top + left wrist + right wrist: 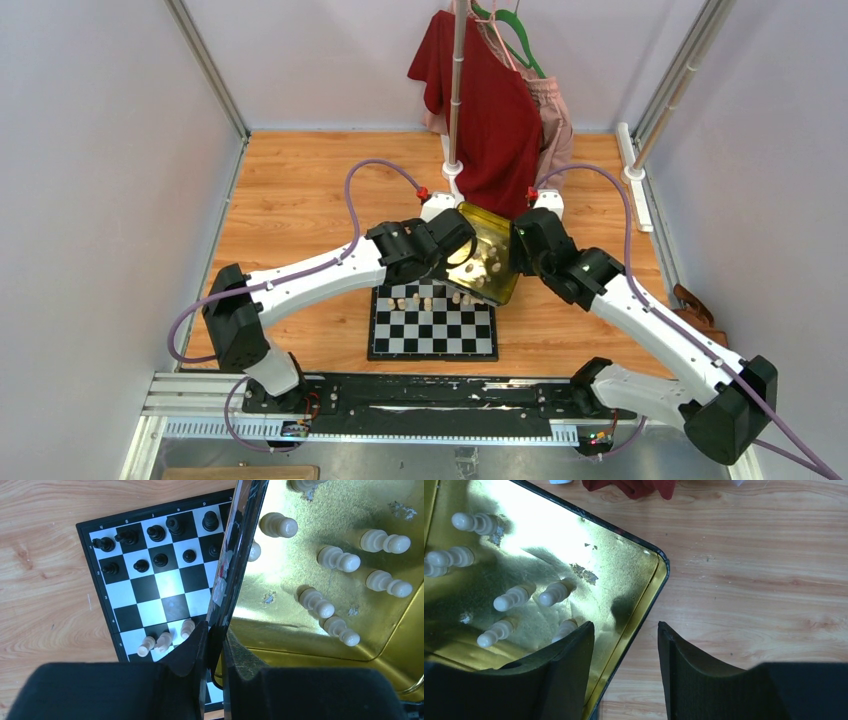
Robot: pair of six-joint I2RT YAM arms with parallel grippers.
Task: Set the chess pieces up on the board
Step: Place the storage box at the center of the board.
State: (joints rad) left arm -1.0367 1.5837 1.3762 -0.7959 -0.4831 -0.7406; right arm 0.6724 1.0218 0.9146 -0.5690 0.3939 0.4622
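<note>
The black-and-white board [440, 335] lies on the wooden table in front of both arms. A gold tin [492, 240] hangs tilted over the board's far right corner. My left gripper [452, 252] is shut on the tin's left wall; the left wrist view shows my left gripper [216, 641] pinching that dark wall edge-on. Several cream chess pieces [342, 559] lie inside the tin [300, 595]. About seven more cream pieces [162, 641] lie on the board [170, 582], and black pieces [156, 531] fill two rows. My right gripper [625, 630] is open astride the tin [624, 580] rim, one finger inside, one outside.
A clothes rack pole [458, 90] with a red shirt [495, 110] and a pink garment [555, 115] stands just behind the tin. Enclosure walls close in left and right. A brown object [697, 310] lies at the right edge. A metal rail [380, 400] runs along the near edge.
</note>
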